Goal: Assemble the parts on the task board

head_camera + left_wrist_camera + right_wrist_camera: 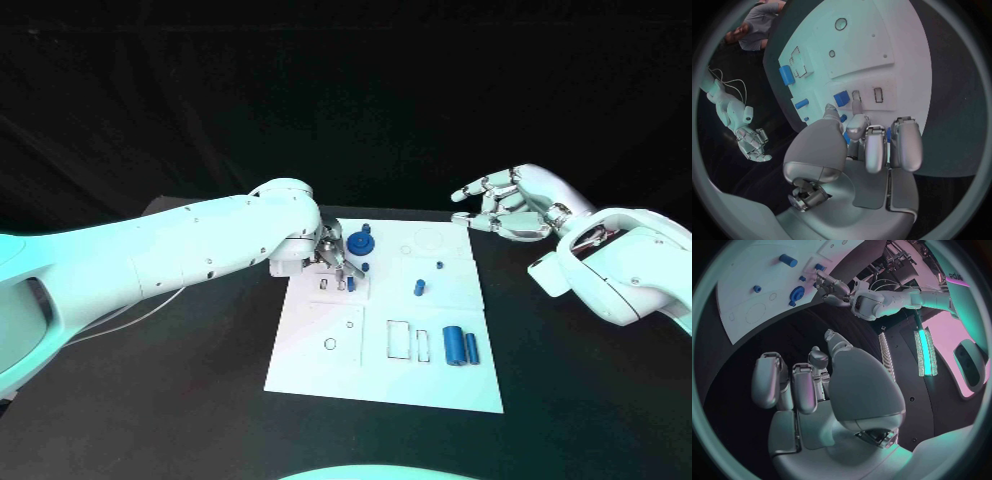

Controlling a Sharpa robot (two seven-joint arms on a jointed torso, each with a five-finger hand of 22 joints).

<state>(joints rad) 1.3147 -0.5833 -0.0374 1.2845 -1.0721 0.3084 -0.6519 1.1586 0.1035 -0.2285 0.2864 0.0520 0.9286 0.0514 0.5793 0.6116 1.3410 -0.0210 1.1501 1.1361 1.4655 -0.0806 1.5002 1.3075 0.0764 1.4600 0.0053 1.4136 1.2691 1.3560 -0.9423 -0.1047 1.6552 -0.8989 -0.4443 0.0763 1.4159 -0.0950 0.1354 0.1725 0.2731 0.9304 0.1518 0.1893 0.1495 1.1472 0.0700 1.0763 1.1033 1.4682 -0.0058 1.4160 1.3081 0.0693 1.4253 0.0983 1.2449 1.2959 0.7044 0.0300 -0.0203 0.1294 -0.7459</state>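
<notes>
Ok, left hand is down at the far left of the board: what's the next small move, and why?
Probably close the left hand on the small blue part at its fingertips. It's already over the task board near the slots, while the right hand hangs off the board holding nothing.

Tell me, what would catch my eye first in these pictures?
Probably the white task board in the middle of the black table, dotted with small blue parts. The left hand reaches down at the board's far left corner, while the right hand hangs above the table beyond its far right corner, holding nothing.
</notes>
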